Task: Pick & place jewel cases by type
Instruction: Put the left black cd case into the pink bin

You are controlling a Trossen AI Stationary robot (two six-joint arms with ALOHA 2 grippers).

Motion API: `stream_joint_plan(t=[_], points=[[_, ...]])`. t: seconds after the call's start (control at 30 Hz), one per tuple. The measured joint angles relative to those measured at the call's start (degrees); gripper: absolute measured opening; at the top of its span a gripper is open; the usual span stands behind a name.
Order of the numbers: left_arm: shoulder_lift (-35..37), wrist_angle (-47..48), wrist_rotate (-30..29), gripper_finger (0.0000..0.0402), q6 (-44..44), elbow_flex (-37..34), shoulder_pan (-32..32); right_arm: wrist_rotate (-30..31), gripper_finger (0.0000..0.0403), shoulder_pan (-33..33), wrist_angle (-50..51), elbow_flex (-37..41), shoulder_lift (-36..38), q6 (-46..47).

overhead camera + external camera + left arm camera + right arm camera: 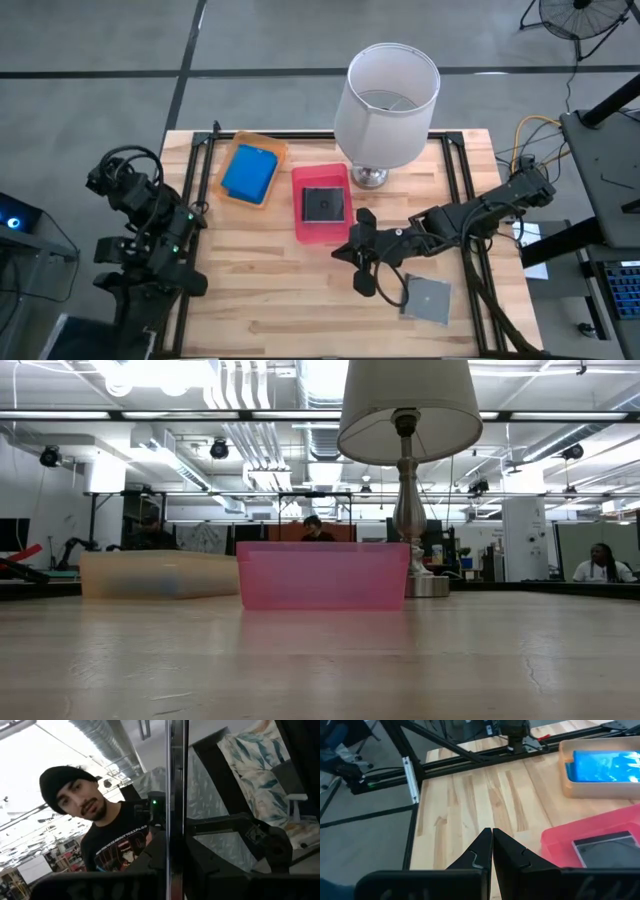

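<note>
I've got the right gripper (362,262) out over the middle of the table (270,290), just near-right of the pink tray (320,232), and its jaws are pressed together with nothing between them — in the right wrist view the two fingertips (485,842) meet above bare wood.

One grey case (428,298) lies flat on the table to the right of that gripper and a little nearer, close to the arm but not touching the fingers as far as I can tell.

Another grey case (323,205) sits flat inside the pink tray; from the right wrist I see it low in the tray, in the corner (605,849).

A blue case (249,172) is in the orange tray (266,147), which stands left of the pink one, the two trays just beside each other. Whether there's a second blue case under it, I cannot tell.

A white-shaded lamp (390,95) stands at the far edge, right behind the pink tray.

The left arm (150,225) is folded back at the left edge of the table. Its wrist camera looks off into the room at a person in a black cap (62,780); its jaws are closed.
</note>
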State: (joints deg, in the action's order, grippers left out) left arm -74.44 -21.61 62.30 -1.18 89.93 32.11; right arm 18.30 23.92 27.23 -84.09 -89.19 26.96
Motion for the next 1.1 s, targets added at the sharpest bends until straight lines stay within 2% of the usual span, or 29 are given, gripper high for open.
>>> stream_joint_plan(t=[0.33,0.43,0.57,0.77,0.87,0.97,1.1], points=[[-0.15,0.16,-0.33,0.0013,1.04,-0.01,0.20,-0.79,0.0009,-0.76,-0.39,-0.01,0.00,-0.65],[-0.05,0.51,-2.96,0.0013,1.08,0.04,-0.47,-0.78,0.0009,-0.76,-0.38,-0.01,0.00,-0.65],[1.03,5.64,-14.01,0.0013,1.40,-0.02,-1.65,-0.76,0.0008,-0.74,-0.51,-0.01,0.00,-1.28],[3.64,22.12,-44.75,0.0013,2.24,0.78,-2.40,-0.75,0.0008,-0.72,-0.73,-0.01,0.00,-1.66],[4.99,23.96,-57.50,0.0013,1.42,0.86,-2.40,-0.74,0.0008,-0.72,-0.73,-0.01,0.24,-1.64],[6.17,23.71,-66.01,0.0013,-0.45,0.85,-2.26,-0.62,0.0008,-0.67,-0.78,-0.01,0.62,-1.29],[6.78,23.62,-71.88,0.0013,-1.33,0.84,-1.97,-0.32,0.0008,-0.63,-0.76,-0.01,1.22,-1.28]])
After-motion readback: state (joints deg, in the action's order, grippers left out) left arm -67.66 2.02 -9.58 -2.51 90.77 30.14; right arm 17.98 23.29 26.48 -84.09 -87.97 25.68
